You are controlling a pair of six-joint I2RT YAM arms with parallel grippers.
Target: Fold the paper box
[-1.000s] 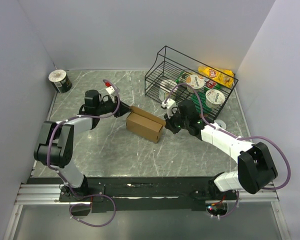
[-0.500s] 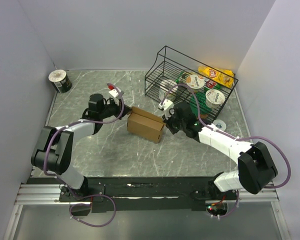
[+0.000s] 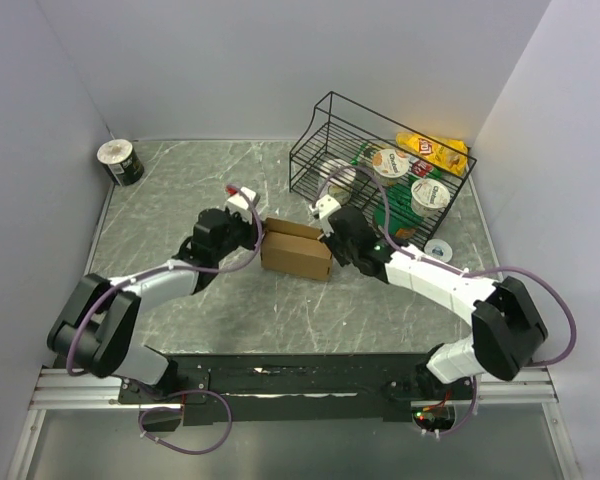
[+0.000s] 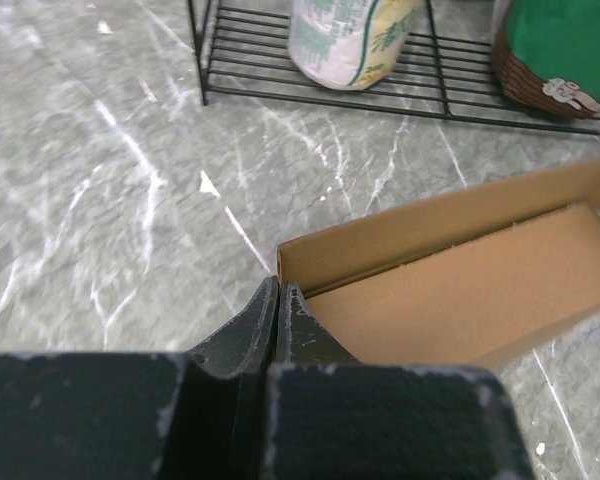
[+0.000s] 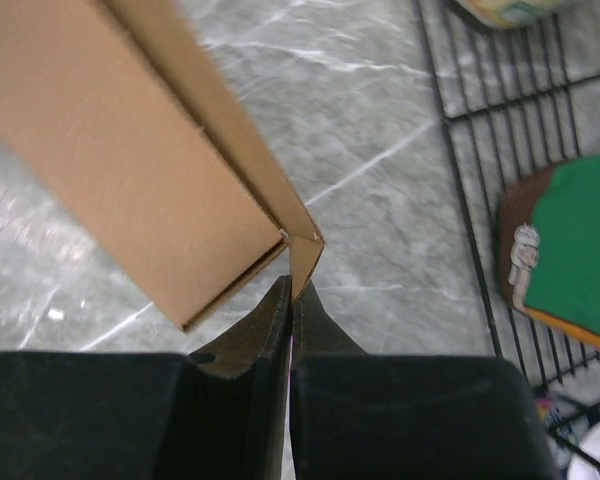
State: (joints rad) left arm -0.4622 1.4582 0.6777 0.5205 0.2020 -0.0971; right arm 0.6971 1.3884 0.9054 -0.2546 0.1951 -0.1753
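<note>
The paper box (image 3: 295, 252), plain brown cardboard, lies in the middle of the table between my two grippers. My left gripper (image 3: 257, 233) is at its left end. In the left wrist view the gripper (image 4: 278, 290) is shut, its tips against the corner of the box (image 4: 460, 280), and no cardboard shows between them. My right gripper (image 3: 330, 238) is at the right end. The right wrist view shows that gripper (image 5: 293, 285) shut on a small corner flap (image 5: 305, 255) of the box (image 5: 130, 130), which looks raised and tilted there.
A black wire basket (image 3: 312, 160) stands just behind the box at the back right, holding yogurt cups (image 3: 390, 162) and a yellow snack bag (image 3: 435, 150). A dark can (image 3: 120, 162) sits in the far left corner. A small white disc (image 3: 438, 250) lies right of the right arm.
My left gripper has stayed at the box's left end and has shut. The box has turned and shifted slightly right. The right gripper stays shut on the flap and has moved a little back.
</note>
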